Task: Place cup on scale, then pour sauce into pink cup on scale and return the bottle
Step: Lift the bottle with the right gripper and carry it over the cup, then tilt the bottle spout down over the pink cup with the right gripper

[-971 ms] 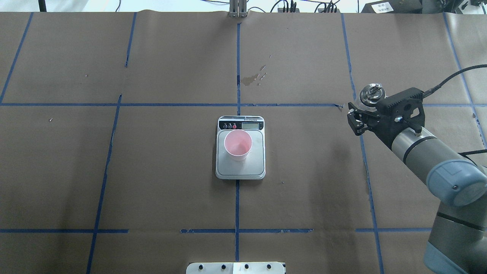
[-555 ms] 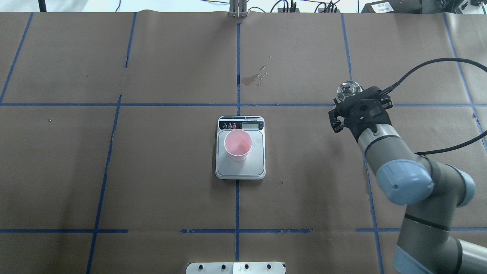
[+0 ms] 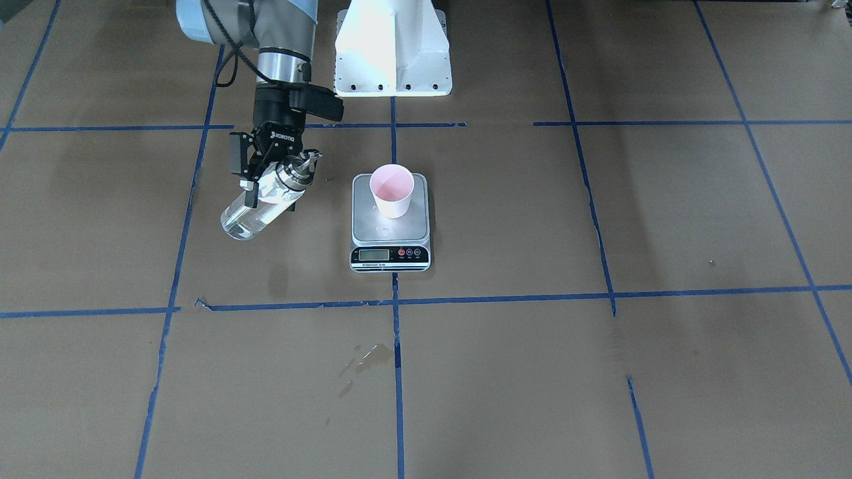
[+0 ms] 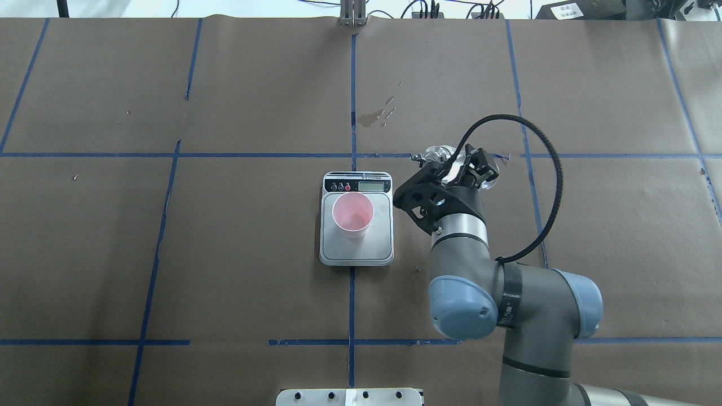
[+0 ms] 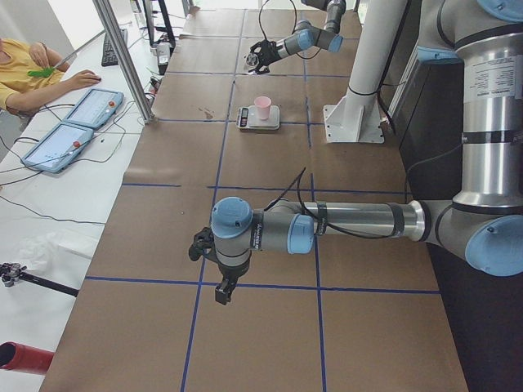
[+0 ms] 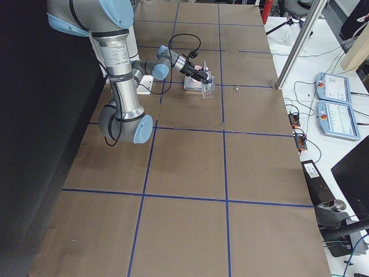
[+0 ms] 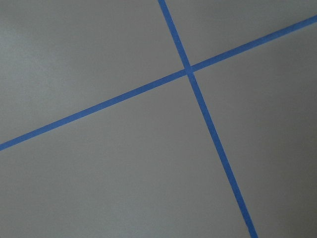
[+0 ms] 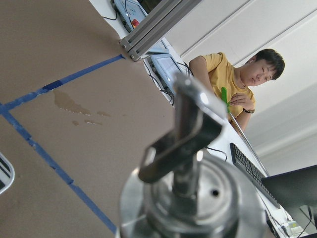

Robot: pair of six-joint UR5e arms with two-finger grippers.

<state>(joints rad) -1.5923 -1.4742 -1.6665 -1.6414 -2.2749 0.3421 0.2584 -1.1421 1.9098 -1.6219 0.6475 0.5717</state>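
Right tool [image 3: 271, 189] holds bottle [image 3: 247, 218] beside scale [image 3: 363, 226] with cup [image 3: 391, 190].

Brown paper covers the worktop [image 4: 225, 254], ruled into big squares by blue tape lines [image 4: 351, 316]. Dead centre, straddling the middle line, sits the scale [image 4: 356, 252], display end away from the robot. Beyond it, a dark blotchy stain [image 4: 372, 117] just beside that same line. White mounting plate [image 4: 350, 397] at the near edge.
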